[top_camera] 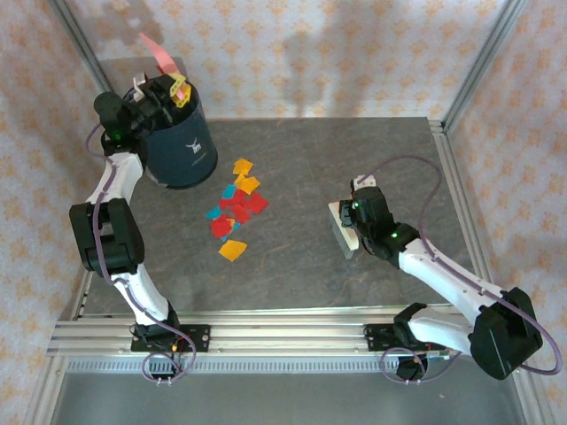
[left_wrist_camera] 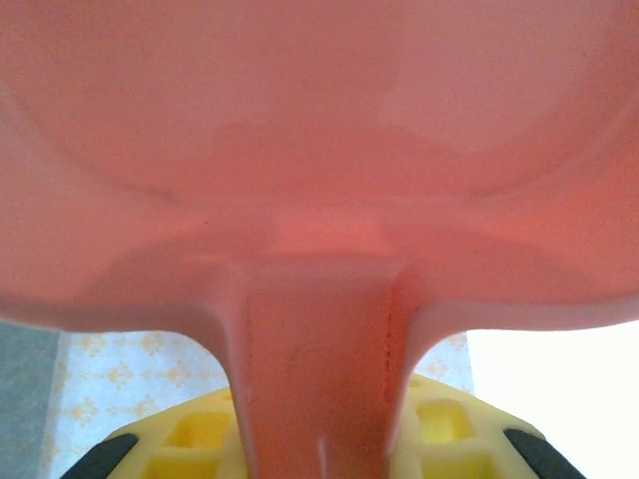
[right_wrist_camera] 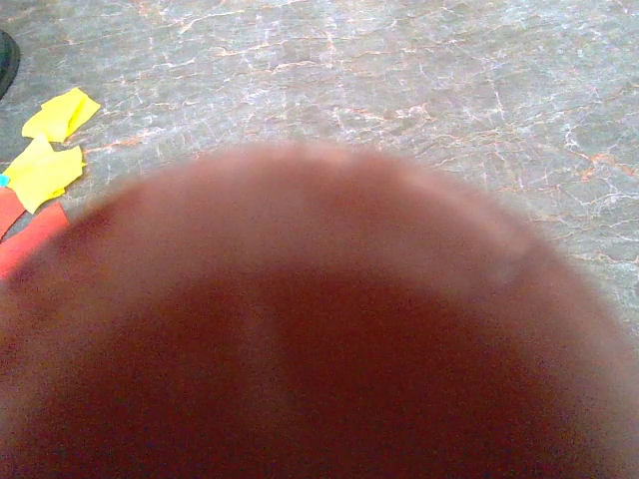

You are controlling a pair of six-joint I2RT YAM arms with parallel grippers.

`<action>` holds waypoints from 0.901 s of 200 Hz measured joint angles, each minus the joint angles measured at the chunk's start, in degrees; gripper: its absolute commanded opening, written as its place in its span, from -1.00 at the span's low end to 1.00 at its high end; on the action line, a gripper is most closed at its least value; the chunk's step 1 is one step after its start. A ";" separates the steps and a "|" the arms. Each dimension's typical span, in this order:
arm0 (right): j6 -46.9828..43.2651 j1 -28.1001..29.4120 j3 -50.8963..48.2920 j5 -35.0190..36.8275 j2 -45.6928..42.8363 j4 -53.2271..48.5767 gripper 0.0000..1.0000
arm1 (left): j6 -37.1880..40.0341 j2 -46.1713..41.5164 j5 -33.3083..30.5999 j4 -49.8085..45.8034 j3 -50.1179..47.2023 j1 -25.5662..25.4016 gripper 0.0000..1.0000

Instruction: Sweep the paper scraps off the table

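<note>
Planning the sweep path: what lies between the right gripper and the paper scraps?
Top view: beyond the brush the right gripper holds, only bare table reaches the paper scraps.

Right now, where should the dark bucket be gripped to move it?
Probably the right rim of the dark bucket, from above: it stands upright, its body looks too wide for jaws, and the left gripper with the pink dustpan crowds the left rim.

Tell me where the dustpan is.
In the top view the dustpan juts up at the far left of the table, at the far rim of the dark bin; the left gripper clamps its handle between yellow fingers.
</note>
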 measured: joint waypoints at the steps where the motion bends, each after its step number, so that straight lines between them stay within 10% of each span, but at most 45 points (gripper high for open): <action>1: 0.00 0.00 0.00 -0.02 0.00 0.02 -1.00 | -0.11 -0.02 -0.02 0.13 -0.07 0.00 -1.00; 127: 0.68 0.00 0.00 -0.90 0.07 0.31 -1.00 | -6.99 -0.09 -0.79 7.76 -3.41 0.00 -1.00; 180: 3.98 0.00 0.72 -5.05 0.35 0.90 -1.00 | 10.47 -4.98 1.66 -11.17 -3.23 0.00 -1.00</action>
